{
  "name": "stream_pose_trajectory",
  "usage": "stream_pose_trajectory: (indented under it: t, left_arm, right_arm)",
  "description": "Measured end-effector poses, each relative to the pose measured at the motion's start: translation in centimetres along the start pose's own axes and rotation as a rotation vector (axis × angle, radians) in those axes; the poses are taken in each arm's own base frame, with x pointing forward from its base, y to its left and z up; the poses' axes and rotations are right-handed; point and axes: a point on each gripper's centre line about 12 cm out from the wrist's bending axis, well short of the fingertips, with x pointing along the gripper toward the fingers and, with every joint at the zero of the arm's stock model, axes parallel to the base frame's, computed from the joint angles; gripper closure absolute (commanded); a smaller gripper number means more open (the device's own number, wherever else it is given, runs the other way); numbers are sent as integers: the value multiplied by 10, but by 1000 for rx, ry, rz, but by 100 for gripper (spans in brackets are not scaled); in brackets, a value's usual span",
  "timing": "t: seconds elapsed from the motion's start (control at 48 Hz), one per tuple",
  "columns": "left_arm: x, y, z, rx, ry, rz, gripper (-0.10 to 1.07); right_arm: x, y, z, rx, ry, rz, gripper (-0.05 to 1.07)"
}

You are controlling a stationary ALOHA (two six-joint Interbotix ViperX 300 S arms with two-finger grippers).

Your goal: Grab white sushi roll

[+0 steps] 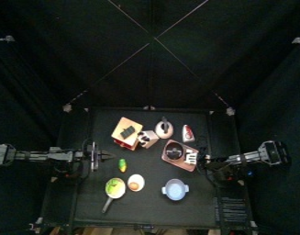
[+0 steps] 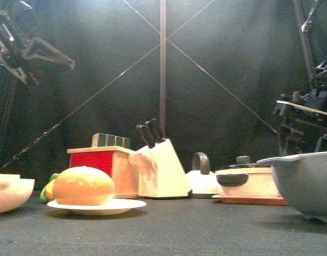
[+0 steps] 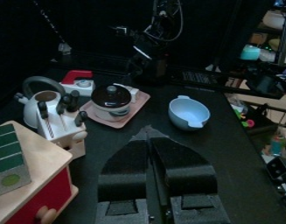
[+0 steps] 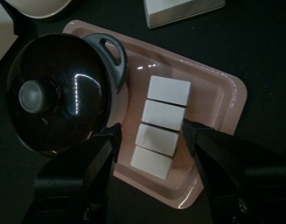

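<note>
Sushi pieces, white and square, are lying in a row on the pink tray, just beside the black pot. Right gripper is hovering over them, jaws spread wide, empty. Left gripper is sitting pressed closed, away from the tray.

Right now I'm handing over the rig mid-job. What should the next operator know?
Right gripper: open, holding nothing, above the pink tray, with its jaws on either side of the row of white sushi pieces.
Left gripper: shut, empty, resting at the table's left side.
Job's things: four white pieces lie in a row on the tray, beside the black pot.
Done: the right gripper is lined up over the row.
Left: lower, shut on one white piece, and lift. I can't tell how high the gripper is above the pieces, so go down slowly.
</note>
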Motion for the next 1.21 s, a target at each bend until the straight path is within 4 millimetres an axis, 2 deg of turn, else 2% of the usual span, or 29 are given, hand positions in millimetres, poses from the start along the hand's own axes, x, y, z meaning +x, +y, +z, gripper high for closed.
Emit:
stream_pose_trajectory:
  t: [0.375,0.729,0.938,1.208]
  left_arm:
    - [0,0,-2,-1,5,1,61]
    - [0,0,-2,0,4,2,61]
    - [0,0,-2,0,3,2,61]
    - [0,0,-2,-2,4,2,61]
  right_arm:
    - [-2,5,1,1,-1,11,13]
    - [-15,27,12,-63,-49,40,13]
    - [-31,41,26,-123,-80,-15,13]
    - [-29,34,31,-106,-42,-101,13]
